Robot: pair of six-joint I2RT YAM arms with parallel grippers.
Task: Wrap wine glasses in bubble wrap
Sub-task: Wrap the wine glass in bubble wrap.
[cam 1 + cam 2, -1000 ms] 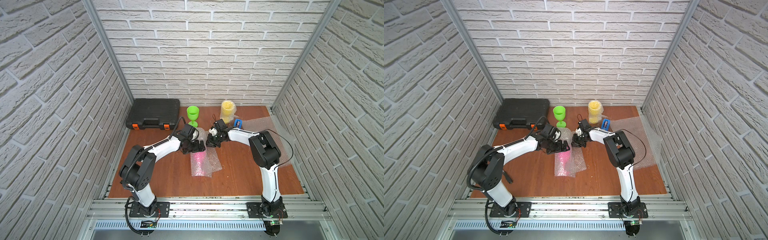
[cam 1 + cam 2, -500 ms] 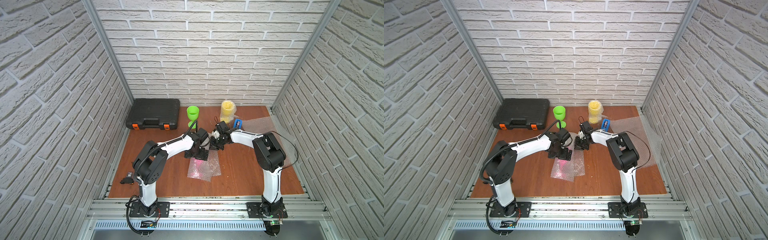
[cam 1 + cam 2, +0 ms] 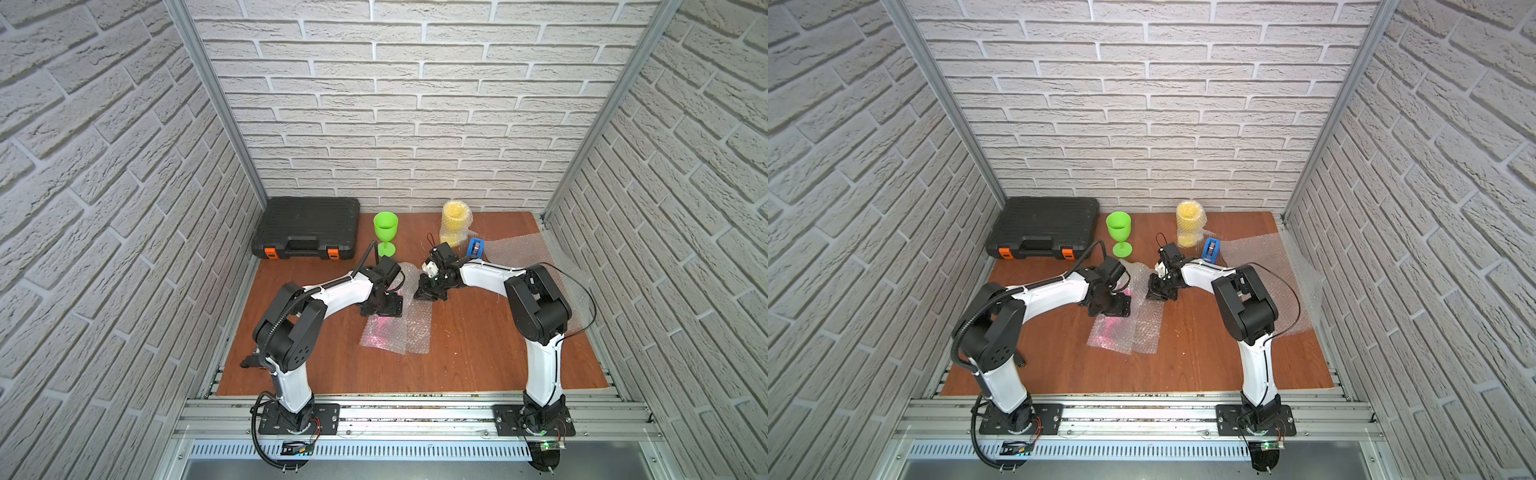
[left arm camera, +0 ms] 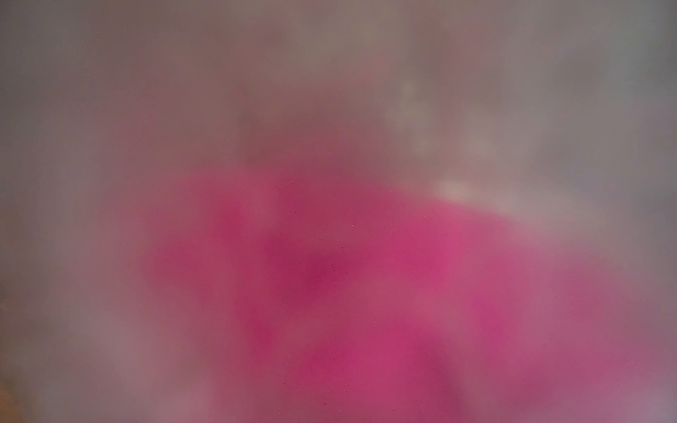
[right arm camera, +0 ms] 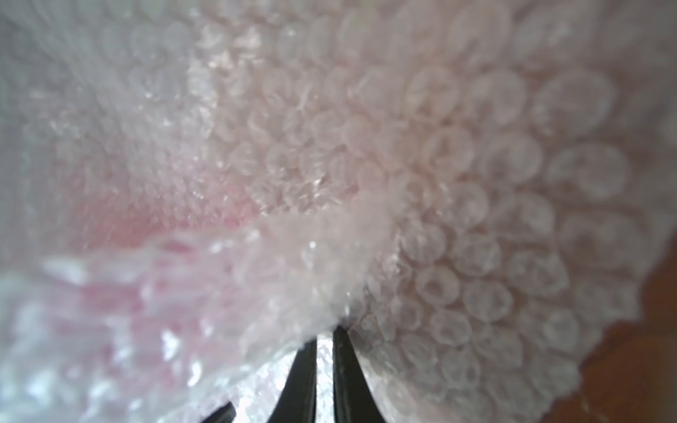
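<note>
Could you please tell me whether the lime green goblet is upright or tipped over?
Upright: in both top views the lime green goblet stands on its round foot, bowl opening upward.

Lime goblet (image 3: 385,226), pink goblet (image 3: 380,332), yellow goblet (image 3: 454,222) — wrap (image 3: 417,328) whitish, bubbled.

We read no text, label, brand or number anywhere, left wrist view too blurred for any lettering

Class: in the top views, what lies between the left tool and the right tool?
A stretch of clear, small-bubbled plastic bubble wrap sheet, folded over the hot pink plastic goblet; both top views show it.
</note>
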